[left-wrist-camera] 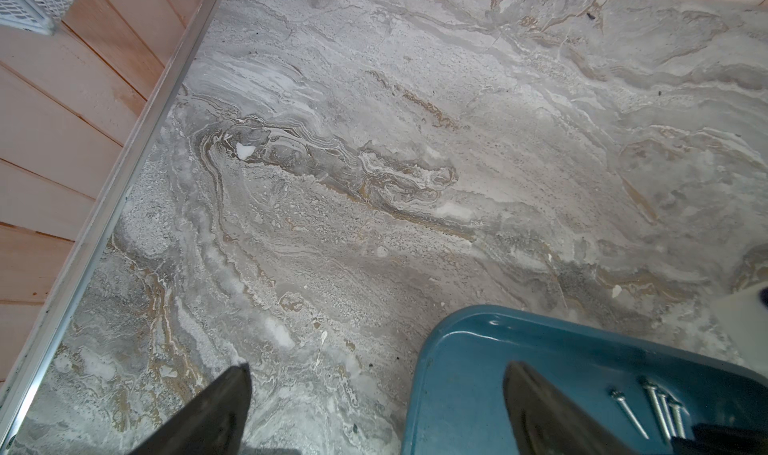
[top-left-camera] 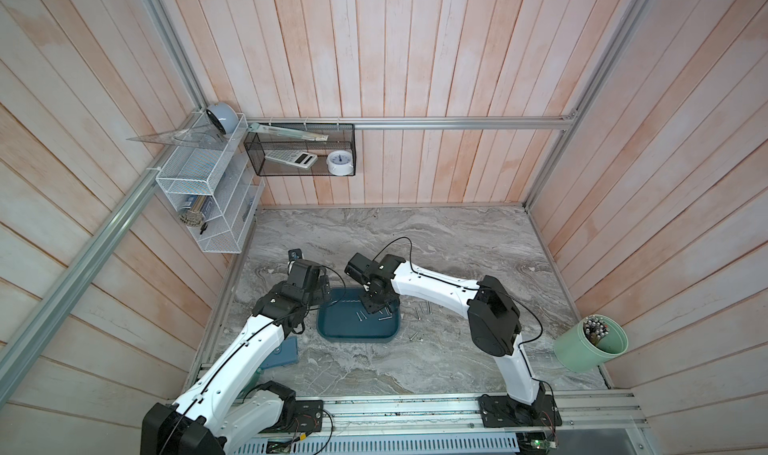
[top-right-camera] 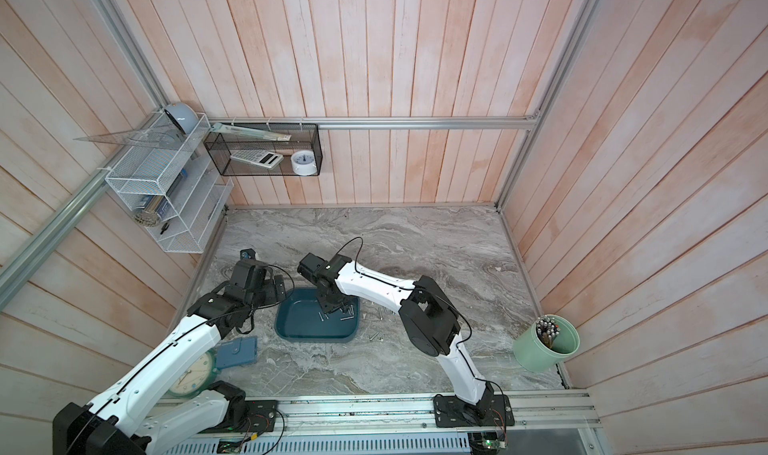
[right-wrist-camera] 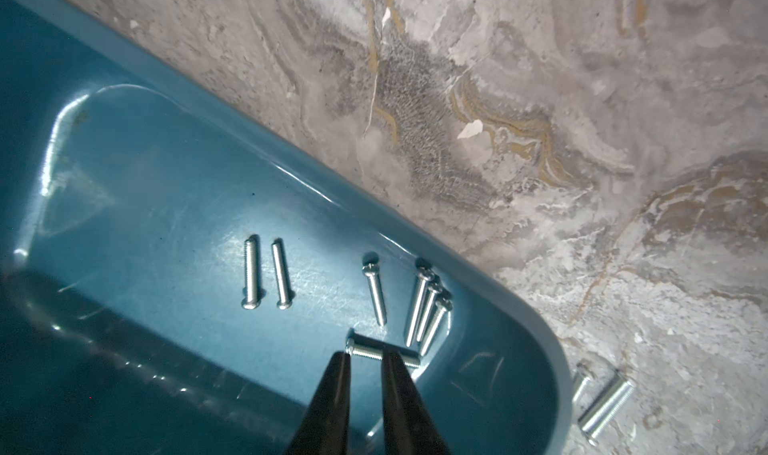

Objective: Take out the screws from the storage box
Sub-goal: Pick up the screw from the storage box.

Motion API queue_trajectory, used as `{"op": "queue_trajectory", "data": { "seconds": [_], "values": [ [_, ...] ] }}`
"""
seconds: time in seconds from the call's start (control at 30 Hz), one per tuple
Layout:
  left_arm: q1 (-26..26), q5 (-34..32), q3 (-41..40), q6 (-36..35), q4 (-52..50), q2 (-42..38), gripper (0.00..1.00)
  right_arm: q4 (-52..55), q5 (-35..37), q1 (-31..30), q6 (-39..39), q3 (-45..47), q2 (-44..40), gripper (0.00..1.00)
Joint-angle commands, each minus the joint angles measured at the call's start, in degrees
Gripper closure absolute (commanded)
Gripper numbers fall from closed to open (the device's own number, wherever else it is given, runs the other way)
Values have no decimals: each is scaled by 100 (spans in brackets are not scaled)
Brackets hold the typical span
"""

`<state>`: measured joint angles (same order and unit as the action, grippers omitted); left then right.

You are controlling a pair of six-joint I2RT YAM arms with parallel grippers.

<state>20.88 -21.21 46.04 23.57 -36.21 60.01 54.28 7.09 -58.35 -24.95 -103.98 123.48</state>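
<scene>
The storage box (top-left-camera: 357,328) (top-right-camera: 307,328) is a shallow teal tray left of the table's middle. Several silver screws (top-left-camera: 360,316) (right-wrist-camera: 428,307) lie in its right half. Other screws (top-left-camera: 422,309) (right-wrist-camera: 604,407) lie on the marble just right of it. My right gripper (top-left-camera: 374,305) (right-wrist-camera: 365,355) reaches down into the box, jaws a narrow gap apart, tips at one screw (right-wrist-camera: 365,351) lying crosswise under them. My left gripper (top-left-camera: 321,293) (left-wrist-camera: 378,370) hangs wide open over the box's left rim (left-wrist-camera: 465,390), one finger over the marble, one over the box.
A pale green cup (top-left-camera: 590,345) of metal rods leans at the right wall. A blue wallet-like case (top-right-camera: 237,351) and a round clock (top-right-camera: 191,374) lie under the left arm. A white wire shelf (top-left-camera: 203,191) and a black mesh basket (top-left-camera: 299,149) hang on the walls.
</scene>
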Motion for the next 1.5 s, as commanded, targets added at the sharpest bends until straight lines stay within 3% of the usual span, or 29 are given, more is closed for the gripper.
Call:
{"op": "queue_trajectory", "data": {
  "seconds": [0.0, 0.47, 0.83, 1.07, 1.27, 1.47],
  "values": [
    [-32, 127, 73, -9, 58, 11, 0, 215, -87, 69, 96, -148, 245, 79],
    [-32, 1048, 45, -10, 246, 107, 0, -15, -436, 148, 30, 181, 566, 79],
    [-45, 1360, 45, -24, 312, 187, 0, -42, -425, 218, 34, 354, 782, 80],
    [-45, 1519, 55, -71, 351, 187, 0, -41, -420, 218, 3, 389, 879, 86],
    [-41, 1726, 30, -97, 441, 35, 0, -185, -490, 219, 33, 386, 328, 97],
    [-41, 1794, -142, -102, 666, -261, 0, -742, -599, 225, -105, 956, -473, 99]
  ]
}}
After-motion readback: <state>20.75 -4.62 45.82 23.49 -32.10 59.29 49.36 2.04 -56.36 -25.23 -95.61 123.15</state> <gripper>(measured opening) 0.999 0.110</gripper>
